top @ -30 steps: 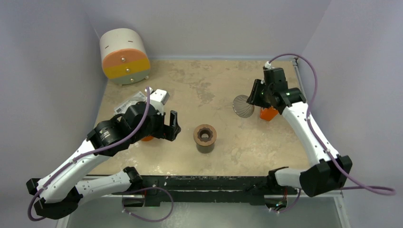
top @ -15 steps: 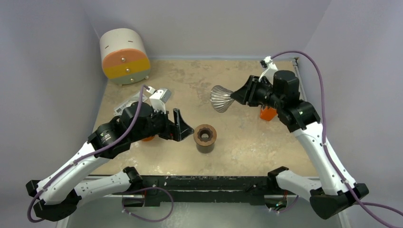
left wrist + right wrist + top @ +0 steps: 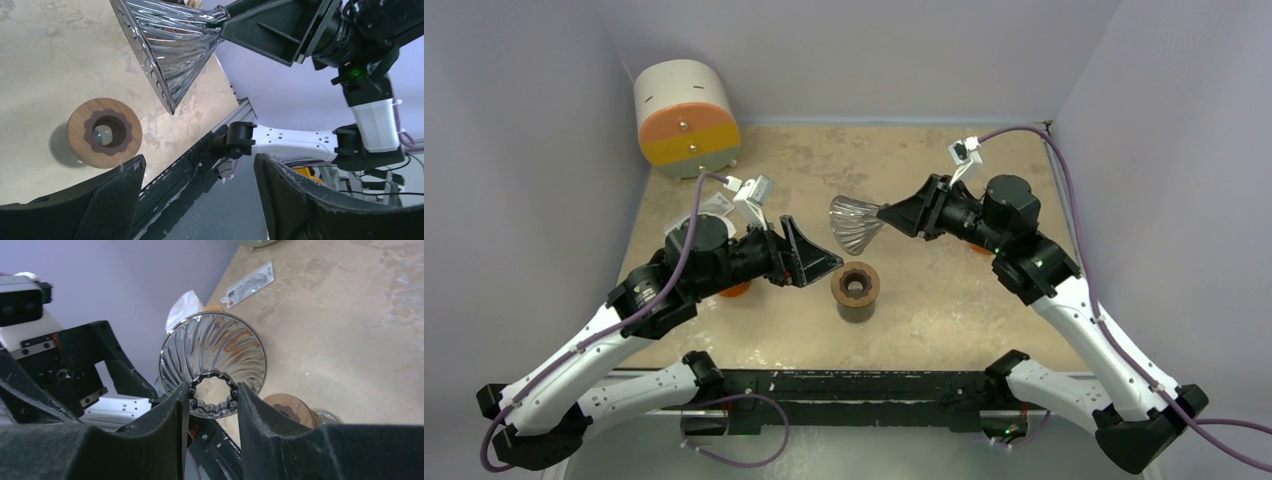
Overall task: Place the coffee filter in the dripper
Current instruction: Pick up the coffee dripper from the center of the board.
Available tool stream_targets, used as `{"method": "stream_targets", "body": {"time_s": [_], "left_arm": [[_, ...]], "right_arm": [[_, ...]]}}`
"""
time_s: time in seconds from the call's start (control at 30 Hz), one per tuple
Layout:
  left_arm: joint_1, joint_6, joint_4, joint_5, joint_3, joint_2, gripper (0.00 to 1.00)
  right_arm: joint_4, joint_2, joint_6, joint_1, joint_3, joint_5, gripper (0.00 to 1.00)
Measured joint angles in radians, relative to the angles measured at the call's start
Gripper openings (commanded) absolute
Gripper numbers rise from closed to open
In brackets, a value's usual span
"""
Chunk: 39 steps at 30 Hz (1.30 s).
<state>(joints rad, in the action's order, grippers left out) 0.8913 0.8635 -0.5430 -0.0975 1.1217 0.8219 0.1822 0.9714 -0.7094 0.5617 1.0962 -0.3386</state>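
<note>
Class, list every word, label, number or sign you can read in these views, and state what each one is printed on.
Nothing can be read for certain.
Flat white printed packet lying on the table: dark print and a picture, too small and blurred to read.
White, orange and yellow drum: no writing visible.
Ribbed clear cone: no writing visible.

From above the near edge we are looking down on the whole table [image 3: 924,160]. With both wrist cameras we are looking closely, from opposite sides, sharing the ribbed cone [image 3: 170,45] and wooden ring [image 3: 80,125].
</note>
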Motion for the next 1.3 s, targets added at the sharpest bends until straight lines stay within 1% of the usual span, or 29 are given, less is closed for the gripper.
{"method": "stream_targets", "body": {"time_s": [0.23, 0.47, 0.67, 0.73, 0.83, 1.07, 1.13, 1.3], "left_arm": [[0.0, 0.021, 0.055, 0.0, -0.008, 0.0, 0.73], [0.0, 0.044, 0.126, 0.001, -0.008, 0.009, 0.65], [0.0, 0.053, 0.203, 0.0, -0.02, 0.028, 0.56], [0.0, 0.056, 0.22, 0.0, -0.021, 0.039, 0.51], [0.0, 0.061, 0.237, 0.001, -0.021, 0.048, 0.4], [0.0, 0.067, 0.272, 0.0, -0.021, 0.056, 0.1], [0.0, 0.068, 0.283, -0.003, -0.021, 0.059, 0.0], [0.001, 0.063, 0.291, -0.011, -0.021, 0.07, 0.0]], "right_arm": [[-0.12, -0.036, -0.067, 0.025, -0.023, 0.0, 0.0], [-0.228, -0.056, -0.134, 0.045, -0.054, 0.006, 0.0], [-0.268, -0.058, -0.177, 0.056, -0.089, 0.007, 0.0], [-0.272, -0.058, -0.187, 0.06, -0.092, 0.008, 0.0], [-0.283, -0.069, -0.194, 0.06, -0.096, 0.009, 0.0], [-0.297, -0.101, -0.201, 0.06, -0.105, 0.016, 0.0], [-0.298, -0.101, -0.201, 0.06, -0.107, 0.021, 0.0], [-0.297, -0.101, -0.214, 0.06, -0.116, 0.042, 0.0]]}}
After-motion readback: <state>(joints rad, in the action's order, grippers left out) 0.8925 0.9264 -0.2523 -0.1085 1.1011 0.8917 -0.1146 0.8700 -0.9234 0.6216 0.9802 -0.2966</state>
